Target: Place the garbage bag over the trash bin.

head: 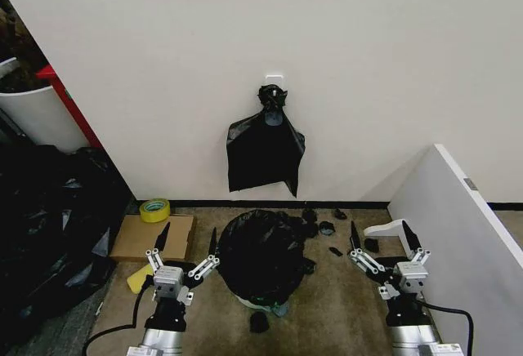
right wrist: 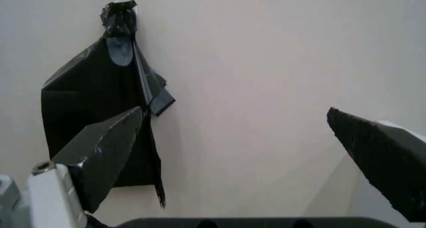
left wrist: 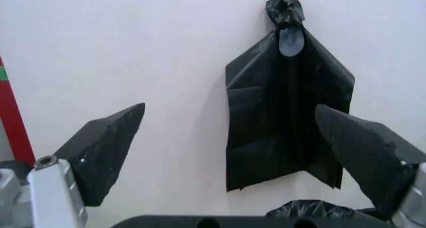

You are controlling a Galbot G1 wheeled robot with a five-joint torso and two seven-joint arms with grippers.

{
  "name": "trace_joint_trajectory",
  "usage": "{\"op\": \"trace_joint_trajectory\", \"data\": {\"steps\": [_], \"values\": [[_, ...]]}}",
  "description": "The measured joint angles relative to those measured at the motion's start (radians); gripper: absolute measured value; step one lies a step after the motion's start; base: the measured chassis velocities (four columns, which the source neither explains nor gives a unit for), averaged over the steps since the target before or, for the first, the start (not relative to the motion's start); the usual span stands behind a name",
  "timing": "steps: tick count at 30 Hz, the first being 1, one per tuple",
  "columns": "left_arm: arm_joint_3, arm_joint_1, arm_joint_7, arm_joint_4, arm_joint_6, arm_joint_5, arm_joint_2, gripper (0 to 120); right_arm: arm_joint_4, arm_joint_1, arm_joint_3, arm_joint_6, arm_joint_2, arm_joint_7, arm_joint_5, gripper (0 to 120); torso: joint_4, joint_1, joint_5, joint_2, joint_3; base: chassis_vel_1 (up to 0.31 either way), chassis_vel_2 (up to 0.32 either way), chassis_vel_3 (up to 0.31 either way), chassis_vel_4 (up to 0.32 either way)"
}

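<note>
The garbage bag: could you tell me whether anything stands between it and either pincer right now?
Nothing visible does. The garbage bag already drapes over the trash bin. The left pincer hangs open just beside it on its left; the right pincer is open farther off, with only small black scraps on the floor between.

Glossy black garbage bag (head: 263,254) over white trash bin (head: 260,302), flat black bundle (head: 265,150) on off-white wall (head: 368,62), yellow tape roll (head: 154,210), tan cardboard (head: 154,238), black-tipped silver grippers.

Crinkly glossy black plastic garbage bag (head: 261,254), matt black fingers (left wrist: 106,148), flat brown cardboard (head: 154,238).
</note>
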Motion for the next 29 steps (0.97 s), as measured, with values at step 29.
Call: {"op": "trace_joint_trajectory", "data": {"steps": [29], "values": [[0.004, -0.006, -0.004, 0.001, 0.012, -0.012, 0.003, 100, -0.001, 0.005, -0.002, -0.006, -0.003, 0.003, 0.007, 100, 0.0, 0.0, -0.0001, 0.0, 0.0, 0.0, 0.0, 0.0, 0.0]]}}
